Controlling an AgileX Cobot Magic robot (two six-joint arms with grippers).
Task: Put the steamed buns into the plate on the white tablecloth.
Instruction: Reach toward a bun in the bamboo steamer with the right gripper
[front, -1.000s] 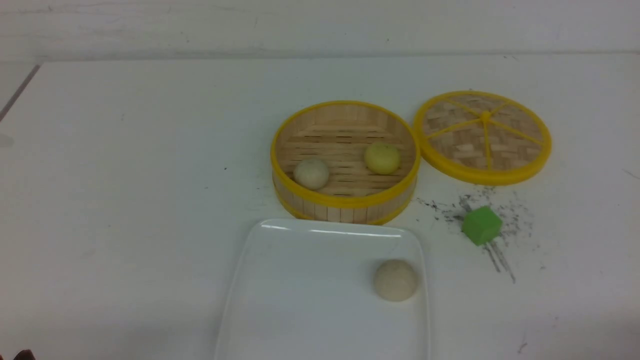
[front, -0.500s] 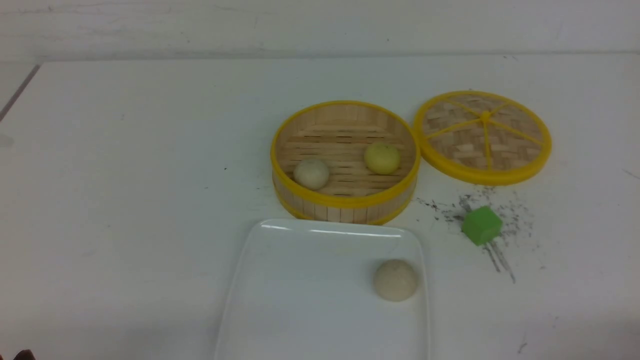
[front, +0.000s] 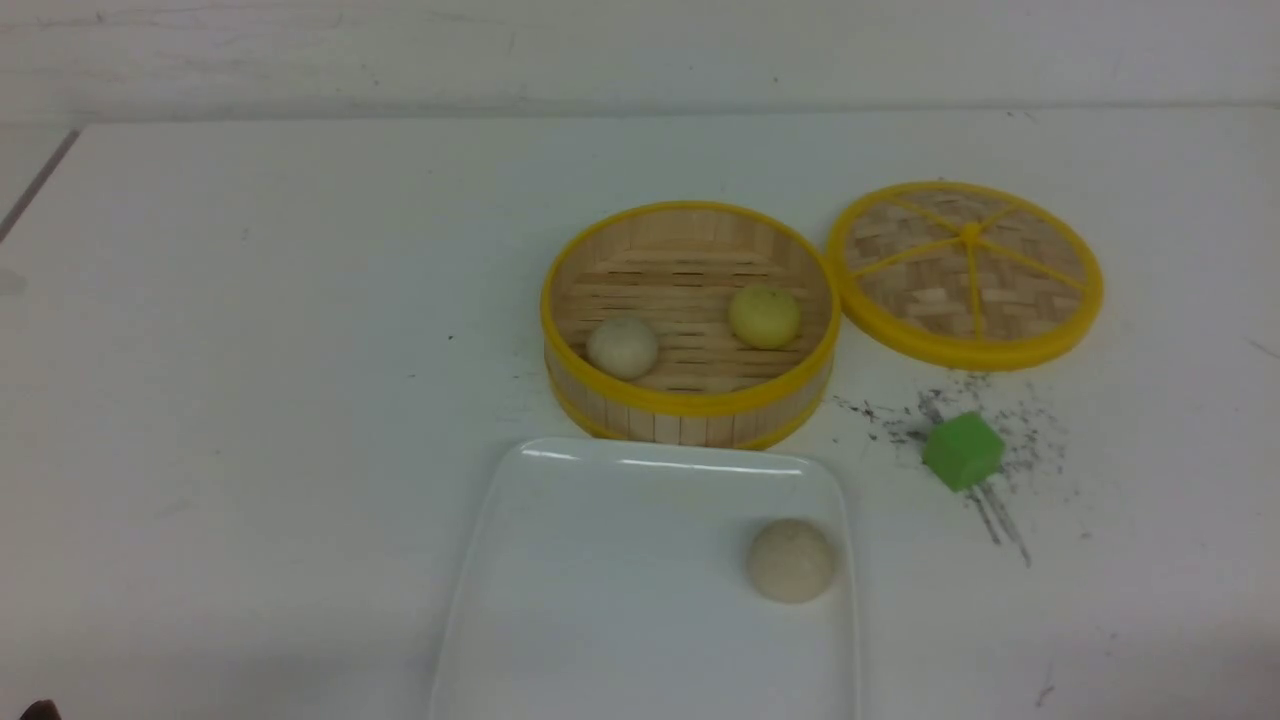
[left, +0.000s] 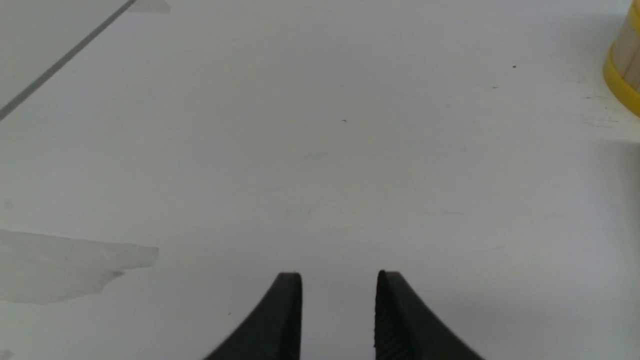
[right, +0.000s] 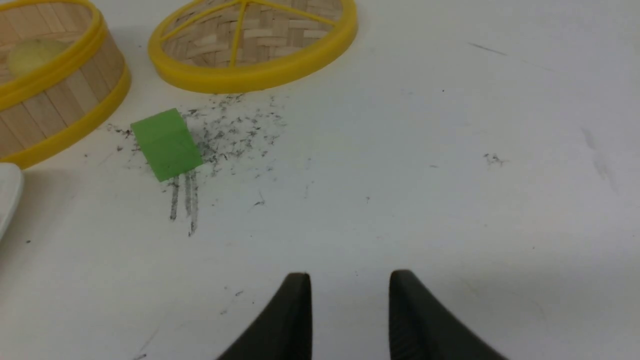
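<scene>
One beige steamed bun (front: 791, 560) lies in the white plate (front: 560, 600) near its right rim. An off-white bun (front: 622, 347) and a pale yellow bun (front: 764, 316) sit inside the round bamboo steamer (front: 690, 400) just behind the plate. The yellow bun (right: 30, 52) also shows in the right wrist view. My left gripper (left: 339, 275) hovers open over bare white tablecloth (front: 250, 350), far left of the steamer. Over bare cloth to the right of the green cube, my right gripper (right: 350, 274) is open too. Neither holds anything.
The woven steamer lid (front: 966, 272) lies flat to the right of the steamer. A green cube (front: 962, 450) sits among dark scuff marks in front of the lid. The table's left edge (left: 65, 57) runs at the far left.
</scene>
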